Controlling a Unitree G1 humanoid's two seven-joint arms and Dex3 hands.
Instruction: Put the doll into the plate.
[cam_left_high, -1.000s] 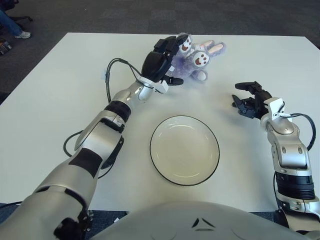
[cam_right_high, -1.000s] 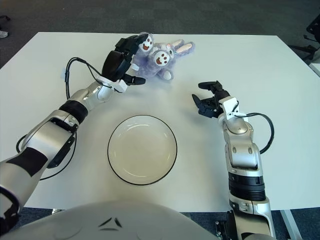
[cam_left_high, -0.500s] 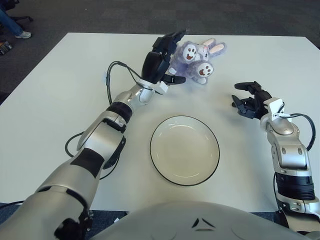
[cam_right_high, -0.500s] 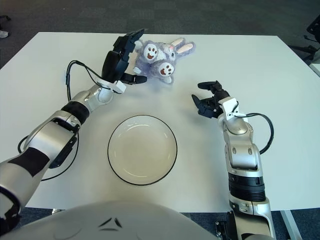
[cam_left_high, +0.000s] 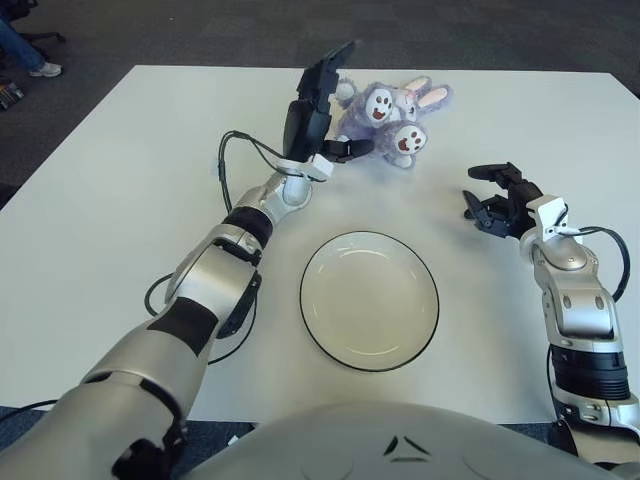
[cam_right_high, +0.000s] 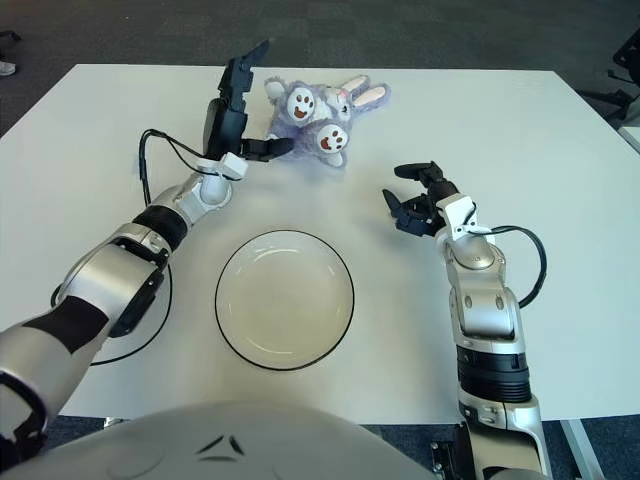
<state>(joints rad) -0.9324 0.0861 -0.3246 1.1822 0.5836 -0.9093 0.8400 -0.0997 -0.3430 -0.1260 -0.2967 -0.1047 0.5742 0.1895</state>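
A purple plush doll (cam_left_high: 392, 110) with white foot soles and pink-lined ears lies on the far side of the white table (cam_left_high: 120, 200). My left hand (cam_left_high: 312, 112) stands just left of it, open. Its fingers (cam_left_high: 326, 72) point up and clear of the plush, while the thumb (cam_left_high: 352, 149) reaches toward the doll's lower edge. Nothing lies on the white plate with a dark rim (cam_left_high: 369, 300), which sits near me at the table's middle. My right hand (cam_left_high: 497, 200) shows to the right of the plate, holding nothing, fingers loosely bent.
A black cable (cam_left_high: 232, 150) loops off my left forearm over the table. Dark carpet surrounds the table; a person's shoe (cam_left_high: 40, 68) shows at the far left and a chair base (cam_right_high: 625, 60) at the far right.
My left hand's fingers have lifted off the doll and swung upright. The doll has settled on the table slightly to the right. The right hand has not moved.
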